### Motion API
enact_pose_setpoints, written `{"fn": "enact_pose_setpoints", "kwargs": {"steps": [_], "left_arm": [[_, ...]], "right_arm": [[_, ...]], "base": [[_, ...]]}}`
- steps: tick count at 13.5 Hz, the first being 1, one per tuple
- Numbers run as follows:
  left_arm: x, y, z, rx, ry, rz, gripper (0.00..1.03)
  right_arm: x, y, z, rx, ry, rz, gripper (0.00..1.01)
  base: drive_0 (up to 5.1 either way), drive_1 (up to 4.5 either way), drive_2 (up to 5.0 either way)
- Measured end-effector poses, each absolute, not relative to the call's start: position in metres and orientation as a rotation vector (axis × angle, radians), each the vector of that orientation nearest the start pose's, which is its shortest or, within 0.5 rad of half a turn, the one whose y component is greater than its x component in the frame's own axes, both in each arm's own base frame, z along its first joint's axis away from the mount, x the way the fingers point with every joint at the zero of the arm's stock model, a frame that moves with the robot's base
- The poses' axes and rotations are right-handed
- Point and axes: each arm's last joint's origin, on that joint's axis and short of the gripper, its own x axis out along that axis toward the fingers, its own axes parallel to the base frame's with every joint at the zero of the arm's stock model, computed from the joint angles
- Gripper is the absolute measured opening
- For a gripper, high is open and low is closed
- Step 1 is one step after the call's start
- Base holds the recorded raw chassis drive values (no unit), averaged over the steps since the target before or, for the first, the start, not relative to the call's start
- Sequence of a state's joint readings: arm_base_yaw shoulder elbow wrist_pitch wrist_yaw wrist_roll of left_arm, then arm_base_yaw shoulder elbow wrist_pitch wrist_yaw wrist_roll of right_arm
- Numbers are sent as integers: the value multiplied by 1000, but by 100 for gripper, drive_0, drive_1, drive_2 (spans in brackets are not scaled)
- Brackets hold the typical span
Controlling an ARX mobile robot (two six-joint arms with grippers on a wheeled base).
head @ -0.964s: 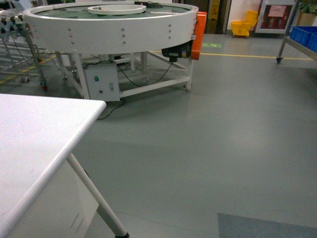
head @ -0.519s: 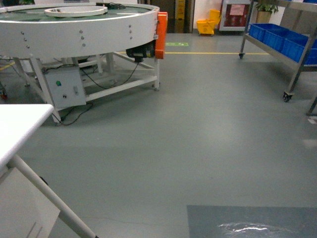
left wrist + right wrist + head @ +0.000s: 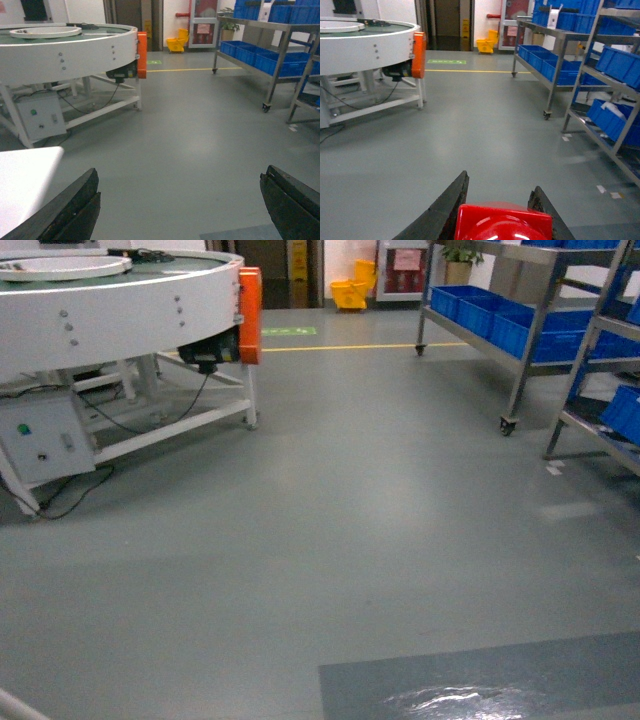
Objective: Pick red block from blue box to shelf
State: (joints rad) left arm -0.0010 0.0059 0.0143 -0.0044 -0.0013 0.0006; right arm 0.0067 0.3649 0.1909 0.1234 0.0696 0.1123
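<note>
The head view shows neither arm, only grey floor point(image 3: 330, 530), a round white conveyor table point(image 3: 110, 310) at the left and the shelf point(image 3: 520, 330) at the right with dark blue crates point(image 3: 500, 315) on its tiers; set against the pictures from a second and half a second ago, the conveyor has slid leftward, the white tabletop that filled the lower left has gone out of frame, and the shelf has come well into sight, so the base appears to be turning toward the rack. In the left wrist view the left gripper point(image 3: 182, 207) is spread wide with nothing between its dark fingers point(image 3: 70, 207), and a white tabletop corner point(image 3: 25, 180) lies just behind its left finger. In the right wrist view the right gripper point(image 3: 495, 210) pinches the red block point(image 3: 502, 222), which sits between the fingers at the bottom edge, though its lower part is cut off, so how deep the grip goes is hard to say. The shelf stands well ahead and to the right of that pincer. The blue box is not in any view. The step in hand is judged to be the carry: the block is already picked, and the next move calls for closing on the rack, then reaching the right arm over a free tier before letting go.
</note>
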Motion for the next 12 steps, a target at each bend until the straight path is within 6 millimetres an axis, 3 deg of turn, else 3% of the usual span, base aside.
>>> {"fn": "enact_pose_setpoints", "kwargs": {"steps": [3, 12], "left_arm": [[97, 0, 168, 1, -6, 0, 98], [97, 0, 168, 1, -4, 0, 98]], "right_arm": [[122, -1, 210, 110, 47, -66, 28], [122, -1, 210, 110, 46, -66, 28]], "base": [[134, 27, -662], [-148, 258, -554]]}}
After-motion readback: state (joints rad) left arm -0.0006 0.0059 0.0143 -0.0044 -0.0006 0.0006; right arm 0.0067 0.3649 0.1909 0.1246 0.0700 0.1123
